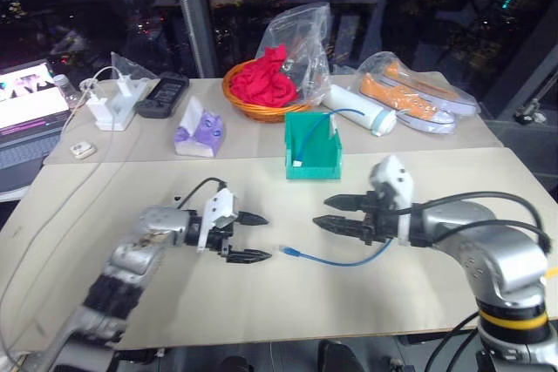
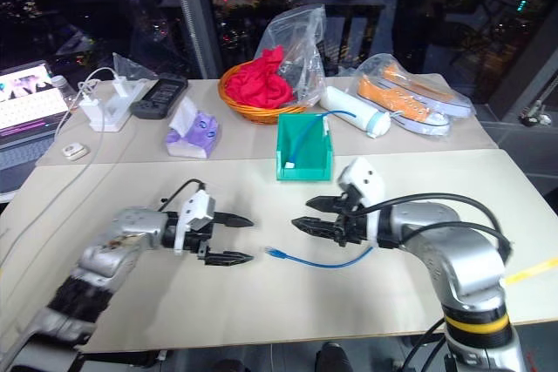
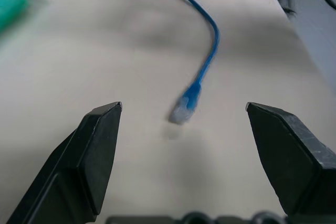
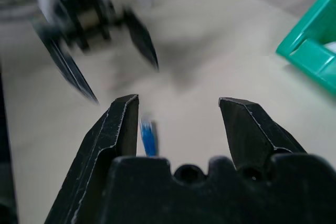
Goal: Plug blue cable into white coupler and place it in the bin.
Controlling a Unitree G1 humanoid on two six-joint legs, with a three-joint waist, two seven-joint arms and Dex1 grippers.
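Left eye view shows a beige table point(image 1: 261, 302) with the blue cable point(image 1: 336, 259) lying loose on it, a shallow curve between the two arms; its clear plug end points at the left gripper point(image 1: 251, 236), while its other end runs under the right gripper point(image 1: 330, 213) and is hidden there. Both grippers hang above the table, tips facing each other, the cable's plug between them. The left gripper's fingers are spread wide and hold nothing; in the left wrist view the plug point(image 3: 184, 109) lies on the table between and beyond the two black fingers point(image 3: 97, 150), blurred, touching neither. The right gripper's fingers are parted with a clear gap; in the right wrist view a short blue piece of cable point(image 4: 148, 137) shows just beside one finger point(image 4: 118, 135), and whether it touches cannot be told. That view also shows the left gripper, heavily blurred.

The bin point(image 1: 311, 145) stands farther back near the table's middle, well apart from both grippers. A second blue cable point(image 1: 305, 138) leans inside it, with something small and white at its lower end; whether that is the white coupler is too small to tell. Behind the bin stand an orange basket point(image 1: 248, 104) with red cloth and a white cylinder point(image 1: 357, 109).
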